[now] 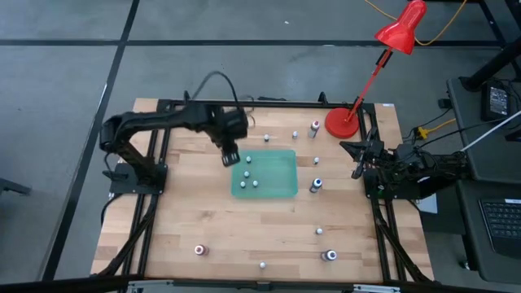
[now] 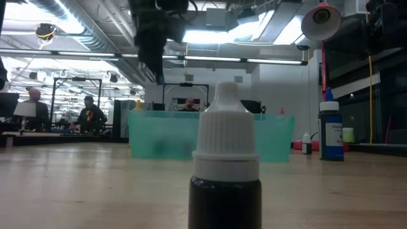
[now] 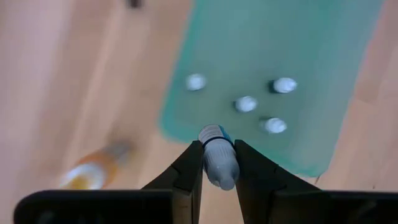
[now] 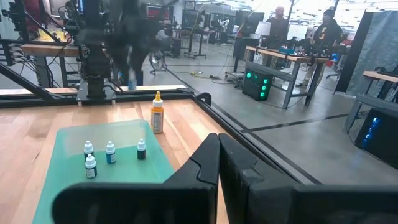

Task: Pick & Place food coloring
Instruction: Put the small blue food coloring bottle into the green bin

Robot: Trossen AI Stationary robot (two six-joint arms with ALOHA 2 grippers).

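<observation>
The food coloring bottles are tiny, mostly whitish caps. Several stand inside the green tray [image 1: 277,189] near its left end [image 3: 246,104] [image 4: 110,152]. Others are scattered on the wooden table, such as one with a blue body [image 1: 316,185] [image 2: 331,130] and a dark one [image 2: 226,165] close to the low camera. My left gripper [image 1: 230,156] [image 3: 217,163] hangs over the tray's left edge, shut on one small bottle. My right gripper [image 1: 358,159] [image 4: 218,162] waits shut at the table's right edge, touching nothing. My left gripper pinches a small food coloring bottle [image 3: 217,158] between its two fingers, one on each side of it. The fingers come from above, pointing down. The whitish cap end [image 3: 224,177] faces the wrist and the other end [image 3: 211,134] points down toward the tray's edge. The bottle is lifted clear.
An orange bottle [image 4: 157,113] stands just off the tray's left end, near my left gripper. A red desk lamp has its base [image 1: 342,122] on the table's far right corner. A black frame rails the table edges. People and benches show in the room beyond.
</observation>
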